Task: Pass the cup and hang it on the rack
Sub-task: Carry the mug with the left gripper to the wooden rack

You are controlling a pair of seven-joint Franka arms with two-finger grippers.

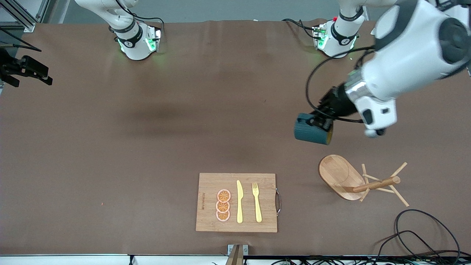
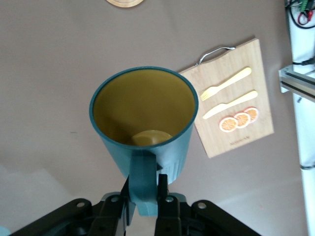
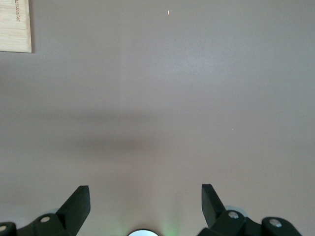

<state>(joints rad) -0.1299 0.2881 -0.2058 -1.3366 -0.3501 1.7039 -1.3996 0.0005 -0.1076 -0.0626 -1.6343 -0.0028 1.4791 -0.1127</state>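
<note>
the cup (image 1: 312,132) is held in the air by its handle, pinched in the left gripper (image 2: 143,192), over bare table near the rack (image 1: 358,182) — the rack is seen standing upright. the right gripper (image 3: 145,204) is kept waiting above the table, fingers spread wide.

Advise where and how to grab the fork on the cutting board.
Grip the fork across its thin handle, coming straight down from above. It lies flat on the cutting board, tines pointing toward the arms' bases. The knife lies parallel beside it with a gap, likely enough for one finger.
</note>
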